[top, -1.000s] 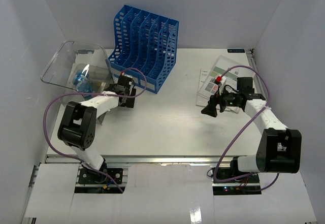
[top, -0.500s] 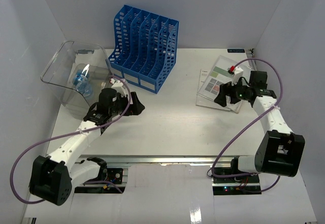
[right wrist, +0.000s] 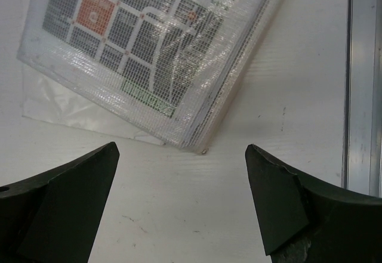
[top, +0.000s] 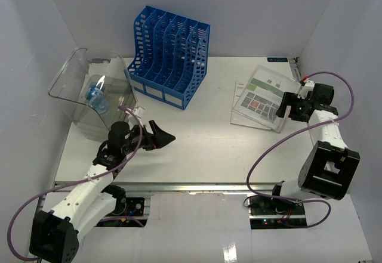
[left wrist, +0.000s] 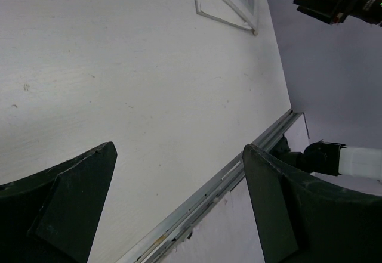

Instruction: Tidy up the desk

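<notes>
My left jaws, wide and empty, have drawn back from the clear bin (top: pixel 83 93) over the bench (top: pixel 203 149). My right jaws, also wide, moved to the papers' (top: pixel 258 99) right edge; nothing filed yet.

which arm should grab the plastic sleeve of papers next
Right. The right claw, open, hovers over a corner of the plastic sleeve near the right edge of the desk. The left claw, also open, is over bare desk far to its left.
</notes>
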`<action>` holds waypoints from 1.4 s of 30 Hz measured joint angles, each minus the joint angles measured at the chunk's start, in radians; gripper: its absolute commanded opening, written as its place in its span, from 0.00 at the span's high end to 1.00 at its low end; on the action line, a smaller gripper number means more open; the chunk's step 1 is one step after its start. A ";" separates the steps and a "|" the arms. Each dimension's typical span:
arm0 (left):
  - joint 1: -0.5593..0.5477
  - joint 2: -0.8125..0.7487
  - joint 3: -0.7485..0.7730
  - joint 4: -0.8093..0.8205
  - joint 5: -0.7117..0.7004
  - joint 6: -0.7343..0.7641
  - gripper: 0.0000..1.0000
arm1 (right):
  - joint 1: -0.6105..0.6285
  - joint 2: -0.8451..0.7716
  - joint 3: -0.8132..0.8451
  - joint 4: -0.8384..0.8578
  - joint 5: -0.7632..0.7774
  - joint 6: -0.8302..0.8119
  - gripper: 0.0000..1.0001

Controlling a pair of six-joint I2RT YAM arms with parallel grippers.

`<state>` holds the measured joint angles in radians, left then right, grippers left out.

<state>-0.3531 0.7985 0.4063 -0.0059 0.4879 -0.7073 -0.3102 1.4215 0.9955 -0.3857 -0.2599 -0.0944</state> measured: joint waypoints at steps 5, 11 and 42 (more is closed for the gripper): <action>0.000 -0.030 -0.014 0.014 0.037 -0.048 0.02 | -0.005 0.071 0.000 0.050 0.050 0.057 0.07; 0.000 -0.075 -0.019 0.005 0.053 -0.093 0.02 | -0.020 0.180 0.001 0.084 0.066 0.132 0.08; 0.000 -0.095 -0.035 -0.001 0.081 -0.161 0.02 | -0.067 0.337 -0.028 0.287 -0.103 0.320 0.92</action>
<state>-0.3534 0.7032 0.3710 -0.0064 0.5684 -0.8684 -0.3777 1.7584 0.9675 -0.0989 -0.3632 0.2260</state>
